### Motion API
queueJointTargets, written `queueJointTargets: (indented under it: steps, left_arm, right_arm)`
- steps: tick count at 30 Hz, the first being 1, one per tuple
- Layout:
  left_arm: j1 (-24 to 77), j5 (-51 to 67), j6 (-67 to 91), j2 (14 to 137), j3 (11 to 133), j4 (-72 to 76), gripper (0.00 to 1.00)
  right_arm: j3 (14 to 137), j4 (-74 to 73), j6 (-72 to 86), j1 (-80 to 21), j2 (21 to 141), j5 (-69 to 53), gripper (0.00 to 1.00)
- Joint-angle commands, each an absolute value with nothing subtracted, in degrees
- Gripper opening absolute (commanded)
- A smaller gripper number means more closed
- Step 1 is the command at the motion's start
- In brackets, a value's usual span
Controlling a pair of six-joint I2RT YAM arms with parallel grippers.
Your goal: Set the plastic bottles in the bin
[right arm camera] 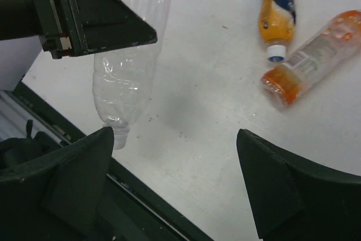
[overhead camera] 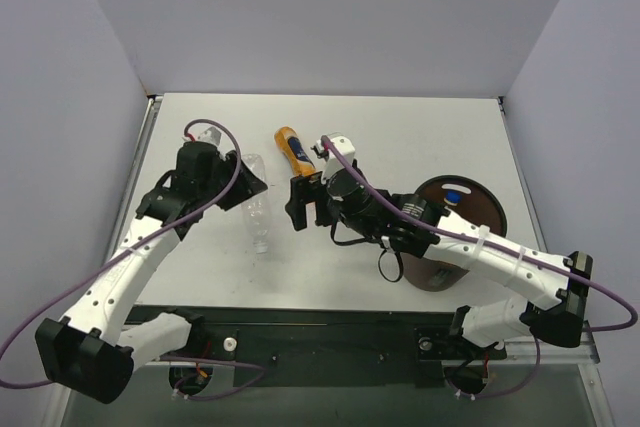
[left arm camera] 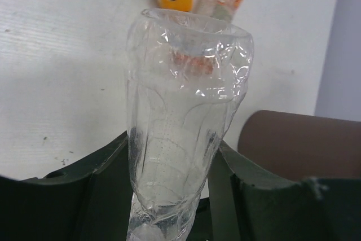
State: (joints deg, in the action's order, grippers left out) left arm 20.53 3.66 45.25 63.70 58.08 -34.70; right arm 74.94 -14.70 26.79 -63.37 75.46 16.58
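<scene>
My left gripper (overhead camera: 248, 179) is shut on the clear colourless bottle (overhead camera: 259, 215), its jaws pressing both sides of the body in the left wrist view (left arm camera: 173, 142), with the neck towards the camera. My right gripper (overhead camera: 303, 203) is open and empty, just right of that bottle. In the right wrist view (right arm camera: 175, 167) it hangs over bare table. The orange bottle with a blue band (overhead camera: 292, 151) and the clear bottle with orange liquid (right arm camera: 313, 55) lie side by side beyond it. The brown bin (overhead camera: 495, 205) stands at the right, under my right arm.
A bottle with a blue cap (overhead camera: 455, 192) lies inside the bin. The bin wall also shows in the left wrist view (left arm camera: 293, 139). The black front rail (right arm camera: 163, 213) runs along the table's near edge. Grey walls enclose the table on three sides.
</scene>
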Motion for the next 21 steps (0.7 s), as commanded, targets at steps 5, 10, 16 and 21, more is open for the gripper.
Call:
queueJointTargets:
  steps: [5,10,16,21]
  left_arm:
    - [19.9,17.7,47.9,59.6,61.8,-27.0,0.34]
    - [19.5,20.6,50.5,58.5,61.3,-23.7,0.34]
    - [16.7,27.1,54.7,55.9,58.7,-18.0,0.34]
    - [16.3,28.6,55.7,54.2,57.3,-16.7,0.35]
  right_arm:
    - [75.6,-6.9,34.1,-63.5,76.8,4.3,0.85]
    - [75.8,-4.4,36.3,-63.5,77.3,1.1,0.85]
    - [76.7,-4.8,38.3,-63.5,80.0,3.5,0.85]
    - [78.9,-4.1,39.7,-63.5,83.5,3.4,0.85]
